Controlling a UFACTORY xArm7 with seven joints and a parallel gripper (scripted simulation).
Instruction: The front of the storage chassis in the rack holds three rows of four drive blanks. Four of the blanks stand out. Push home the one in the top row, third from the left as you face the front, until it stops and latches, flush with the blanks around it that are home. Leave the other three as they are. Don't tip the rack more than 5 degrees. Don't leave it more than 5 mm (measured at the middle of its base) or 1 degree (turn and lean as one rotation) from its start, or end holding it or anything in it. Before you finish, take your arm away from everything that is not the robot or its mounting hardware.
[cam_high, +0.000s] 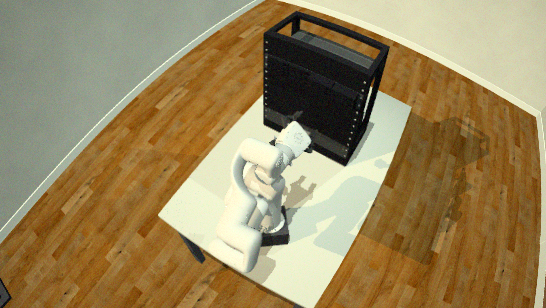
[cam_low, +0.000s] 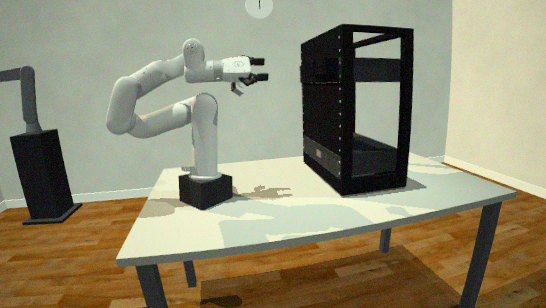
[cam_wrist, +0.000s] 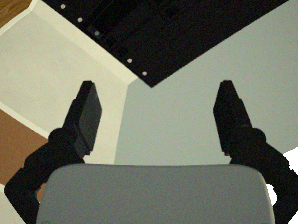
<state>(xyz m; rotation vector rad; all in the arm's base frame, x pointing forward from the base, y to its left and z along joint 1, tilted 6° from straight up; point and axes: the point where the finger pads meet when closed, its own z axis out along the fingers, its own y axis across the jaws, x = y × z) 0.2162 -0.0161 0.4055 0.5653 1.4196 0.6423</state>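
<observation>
White arm folded, forearm level, claw (cam_low: 258, 69) wide open and empty, fingers pointing forward

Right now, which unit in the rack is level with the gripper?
The upper unit, black-fronted, near the rack's top; the grey-fronted unit sits at the bottom, well below the open gripper.
</observation>
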